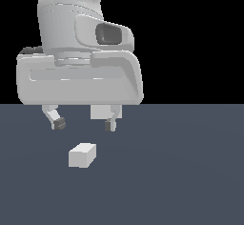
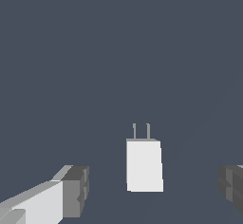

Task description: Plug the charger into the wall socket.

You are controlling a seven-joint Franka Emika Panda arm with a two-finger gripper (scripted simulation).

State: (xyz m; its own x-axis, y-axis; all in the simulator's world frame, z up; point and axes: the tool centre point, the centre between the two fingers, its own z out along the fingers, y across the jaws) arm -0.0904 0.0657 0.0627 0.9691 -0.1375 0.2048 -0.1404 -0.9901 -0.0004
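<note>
1. One loose item on the floor (image 1: 190,171): the charger (image 1: 82,155), a small off-white block lying flat on the dark grey surface. In the exterior view it sits below the gripper (image 1: 84,123), roughly under the gap between the two fingertips, nearer the tip on the exterior view's left. No contact; clear floor shows between the tips and the block.
2. Gripper state: fingers spread wide, nothing between them. Both dark pads are visible and free.
3. Key relation for the coming move (judgement): the charger (image 2: 144,165) lies between the finger lines in the wrist view, not centred but closer to one finger than the other. Its long axis runs along its two prongs (image 2: 141,131), roughly crosswise to the line joining the pads, so closing would likely pinch the block across its short sides. A small sideways correction, then a straight descent, seems needed.
4. View differences: only the wrist view shows the prongs and hence which end must face the socket. The exterior view shows the height gap above the block, which the wrist view does not convey.
5. Wall socket (image 1: 106,111): an off-white panel partly visible behind the fingers, further back in the exterior view; its holes are not discernible.
</note>
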